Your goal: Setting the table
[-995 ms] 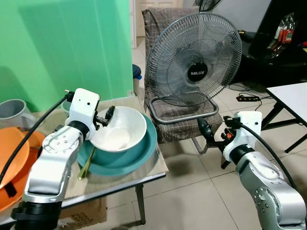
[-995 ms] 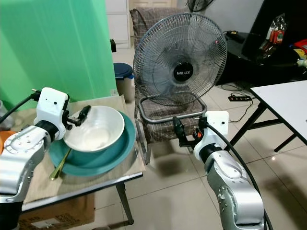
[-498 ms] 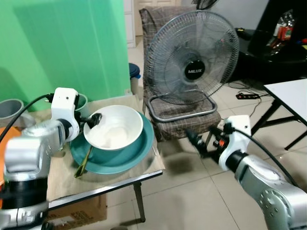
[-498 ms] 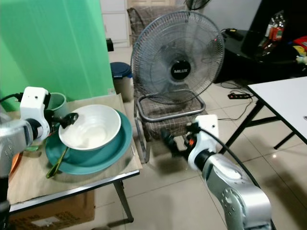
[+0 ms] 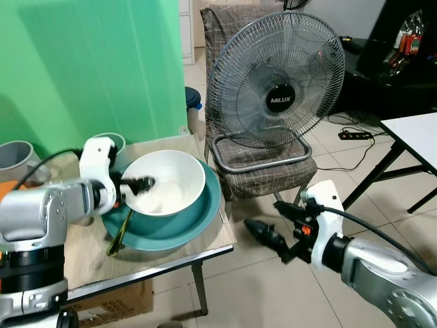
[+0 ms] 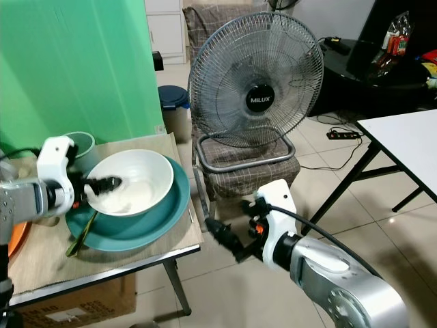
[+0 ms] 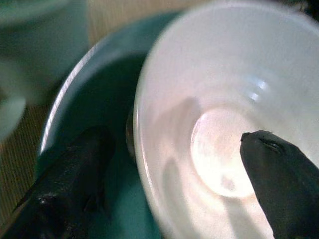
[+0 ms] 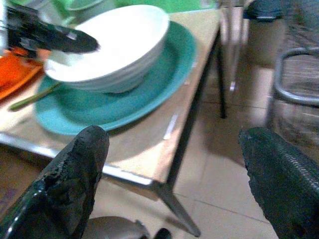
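Observation:
A white bowl (image 5: 167,190) sits in a wide teal plate (image 5: 194,222) on the cloth-covered low table (image 5: 218,239). My left gripper (image 5: 140,183) is at the bowl's left rim, open. One finger (image 7: 279,184) is inside the bowl and the other finger (image 7: 65,189) is outside over the plate, with the rim between them. A green utensil (image 5: 119,234) lies under the bowl's near side on the plate. My right gripper (image 5: 270,240) hovers open over the floor just off the table's right edge, pointing at the table, with nothing between its fingers (image 8: 75,184).
A big standing fan (image 5: 280,96) rests on a checked chair (image 5: 270,171) right of the table. A green cup (image 5: 109,142) and a grey pot (image 5: 17,154) stand behind the plate, with an orange tray (image 6: 17,236) at the far left. A white table (image 5: 416,130) is at the right.
The bowl still rests in the plate. My left gripper now straddles its left rim. My right gripper dropped lower and swung left toward the table edge.

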{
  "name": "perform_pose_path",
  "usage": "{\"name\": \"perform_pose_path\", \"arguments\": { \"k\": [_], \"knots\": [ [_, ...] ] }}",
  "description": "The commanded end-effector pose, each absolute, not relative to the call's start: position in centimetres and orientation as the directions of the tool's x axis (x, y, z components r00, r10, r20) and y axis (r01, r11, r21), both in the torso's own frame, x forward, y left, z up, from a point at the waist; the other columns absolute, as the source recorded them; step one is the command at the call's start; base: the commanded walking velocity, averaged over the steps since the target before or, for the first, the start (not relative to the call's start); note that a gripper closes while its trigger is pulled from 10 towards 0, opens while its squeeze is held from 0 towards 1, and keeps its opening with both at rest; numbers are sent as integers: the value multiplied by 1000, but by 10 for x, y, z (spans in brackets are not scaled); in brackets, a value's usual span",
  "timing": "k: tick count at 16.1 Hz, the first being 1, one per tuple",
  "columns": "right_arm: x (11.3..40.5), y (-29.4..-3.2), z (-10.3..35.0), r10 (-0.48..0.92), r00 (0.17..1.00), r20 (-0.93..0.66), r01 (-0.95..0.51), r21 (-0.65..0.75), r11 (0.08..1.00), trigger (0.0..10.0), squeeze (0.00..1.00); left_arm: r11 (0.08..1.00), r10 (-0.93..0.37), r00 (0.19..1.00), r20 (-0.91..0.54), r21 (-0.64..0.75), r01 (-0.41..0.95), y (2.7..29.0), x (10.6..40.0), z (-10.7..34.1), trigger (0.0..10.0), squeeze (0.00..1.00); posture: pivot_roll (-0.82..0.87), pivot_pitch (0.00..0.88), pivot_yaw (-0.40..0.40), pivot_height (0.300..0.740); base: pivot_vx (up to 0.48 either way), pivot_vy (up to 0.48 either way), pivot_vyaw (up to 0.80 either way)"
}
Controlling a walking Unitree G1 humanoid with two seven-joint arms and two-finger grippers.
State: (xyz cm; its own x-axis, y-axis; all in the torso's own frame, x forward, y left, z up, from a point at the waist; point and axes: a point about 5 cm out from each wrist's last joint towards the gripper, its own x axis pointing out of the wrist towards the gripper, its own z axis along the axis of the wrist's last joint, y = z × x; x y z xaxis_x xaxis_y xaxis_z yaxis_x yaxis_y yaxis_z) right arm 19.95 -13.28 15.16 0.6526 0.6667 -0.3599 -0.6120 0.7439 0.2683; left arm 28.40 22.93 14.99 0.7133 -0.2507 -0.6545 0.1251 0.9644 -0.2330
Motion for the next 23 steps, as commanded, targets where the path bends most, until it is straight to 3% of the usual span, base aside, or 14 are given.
{"name": "perform_pose_path", "arguments": {
  "k": [1,2,3,11,19,23],
  "knots": [
    [195,-131,152,686,628,-367,-630,277,726,10000,0,962,-261,707,-658,-237,135,227,283,151,2157,0,77,0,20,740,0,0,0],
    [194,-131,152,689,624,-368,-632,280,722,10000,0,962,-260,704,-661,-238,132,227,283,150,2157,0,76,0,25,740,0,0,0],
    [191,-130,152,700,608,-375,-643,285,711,10000,0,965,-249,701,-668,-236,117,230,283,149,0,0,75,0,26,740,0,0,0],
    [184,-131,154,762,536,-364,-713,289,639,10000,0,955,-196,734,-650,-295,-6,238,287,146,0,0,85,0,14,740,0,0,0],
    [177,-129,163,824,489,-287,-775,291,561,10000,0,948,-186,740,-646,-317,-38,237,288,144,0,0,88,0,15,740,0,0,0],
    [179,-130,163,823,498,-274,-776,283,564,10000,0,948,-176,757,-630,-314,-41,238,292,149,0,0,92,0,21,740,0,0,0]
  ]
}}
